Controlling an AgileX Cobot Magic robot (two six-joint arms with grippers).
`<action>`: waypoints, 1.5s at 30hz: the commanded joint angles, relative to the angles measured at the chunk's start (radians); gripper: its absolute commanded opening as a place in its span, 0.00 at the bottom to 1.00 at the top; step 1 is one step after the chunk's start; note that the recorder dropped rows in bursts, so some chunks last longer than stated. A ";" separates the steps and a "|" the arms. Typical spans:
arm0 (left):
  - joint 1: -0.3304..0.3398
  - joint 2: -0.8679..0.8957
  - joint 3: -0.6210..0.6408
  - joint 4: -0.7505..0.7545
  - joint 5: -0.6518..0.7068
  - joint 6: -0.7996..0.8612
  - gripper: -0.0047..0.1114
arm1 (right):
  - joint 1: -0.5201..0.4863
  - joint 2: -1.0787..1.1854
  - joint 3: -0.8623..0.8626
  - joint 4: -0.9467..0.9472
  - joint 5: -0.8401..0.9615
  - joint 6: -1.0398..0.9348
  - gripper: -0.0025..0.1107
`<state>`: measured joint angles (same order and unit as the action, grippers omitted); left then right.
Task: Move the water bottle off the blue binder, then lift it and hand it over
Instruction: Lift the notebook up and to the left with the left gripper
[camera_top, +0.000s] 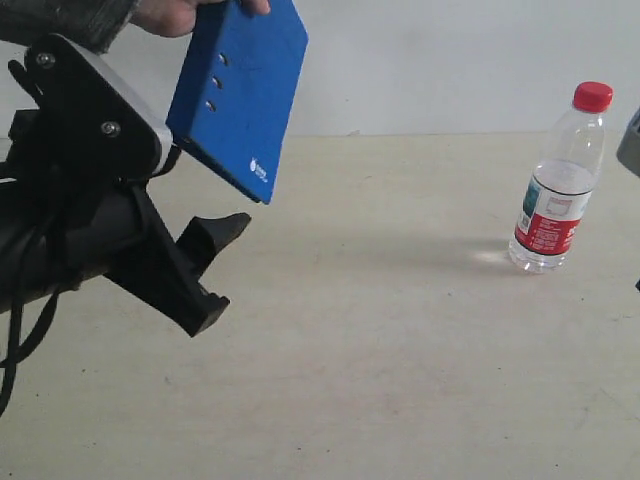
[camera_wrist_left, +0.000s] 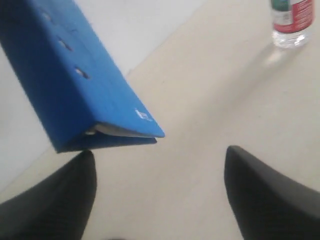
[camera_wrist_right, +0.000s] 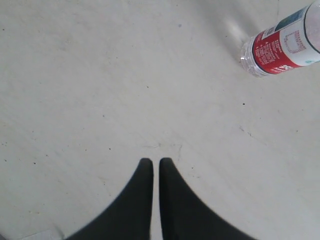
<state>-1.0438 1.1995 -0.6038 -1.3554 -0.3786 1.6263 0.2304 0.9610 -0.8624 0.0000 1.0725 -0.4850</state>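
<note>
The water bottle (camera_top: 558, 185) stands upright on the table at the right, red cap on top; its lower part also shows as the bottle (camera_wrist_left: 291, 22) and the bottle (camera_wrist_right: 282, 45). A person's hand (camera_top: 180, 14) holds the blue binder (camera_top: 240, 92) tilted in the air at the upper left. My left gripper (camera_top: 222, 262) hangs open and empty just below it; in the left wrist view the left gripper (camera_wrist_left: 157, 155) has the binder (camera_wrist_left: 75, 85) over one fingertip. My right gripper (camera_wrist_right: 152, 162) is shut on nothing above bare table, apart from the bottle.
The beige table (camera_top: 380, 350) runs back to a white wall (camera_top: 440, 60). A grey part of the right arm (camera_top: 630, 145) shows at the right edge, just beside the bottle.
</note>
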 joint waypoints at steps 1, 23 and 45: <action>-0.004 -0.064 0.001 0.022 0.083 0.081 0.41 | -0.001 -0.008 0.002 -0.014 0.001 0.005 0.03; 0.069 -0.081 0.001 -0.207 -0.199 0.451 0.10 | -0.001 -0.008 0.002 -0.012 0.001 0.041 0.03; 0.499 -0.317 0.001 -0.200 -0.073 0.451 0.10 | -0.001 -0.050 0.002 -0.013 -0.252 0.244 0.03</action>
<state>-0.5650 0.9372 -0.6038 -1.5543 -0.4452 2.0877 0.2304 0.9450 -0.8606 -0.0131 0.9419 -0.3070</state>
